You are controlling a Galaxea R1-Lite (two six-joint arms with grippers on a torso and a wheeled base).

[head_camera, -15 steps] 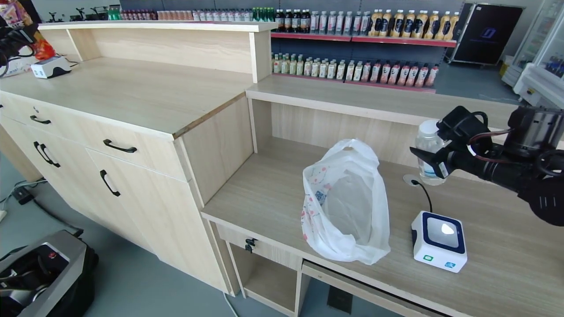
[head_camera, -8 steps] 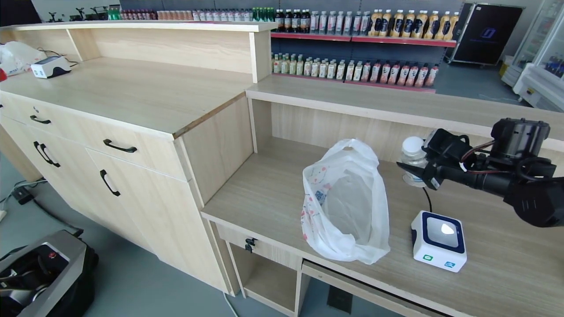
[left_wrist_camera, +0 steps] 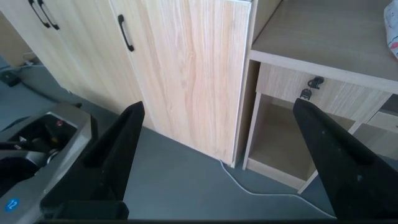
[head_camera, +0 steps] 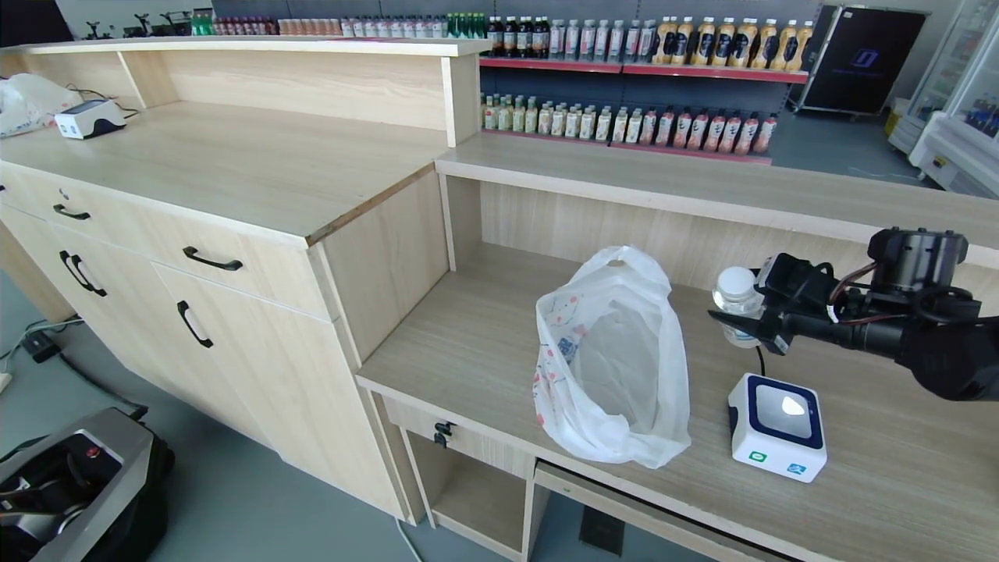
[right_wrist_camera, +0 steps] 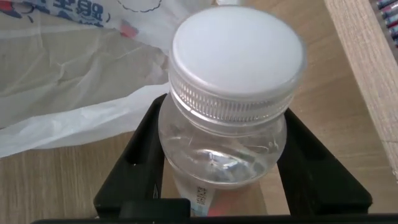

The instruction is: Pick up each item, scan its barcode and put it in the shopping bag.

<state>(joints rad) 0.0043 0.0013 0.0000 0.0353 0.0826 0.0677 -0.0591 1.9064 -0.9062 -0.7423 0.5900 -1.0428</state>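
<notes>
Item: clear plastic bottle with white screw cap, held upright, long axis vertical, at the right of the head view; it is clasped by the right gripper, whose black jaws are closed against both sides of its body below the cap; it appears lifted off the light wooden counter. Adjacent: white box-shaped scanner with dark blue window frame, set just below the bottle in the frame, window facing up; white plastic shopping bag, open-mouthed, left of the bottle, near but apart. Left gripper: jaws spread wide, nothing held, hung over the grey floor beside the wooden cabinet. Judged: scanning is the step in hand; the bottle's side, where print is seen low down, must be turned toward the window below; the right arm is the nearer.
</notes>
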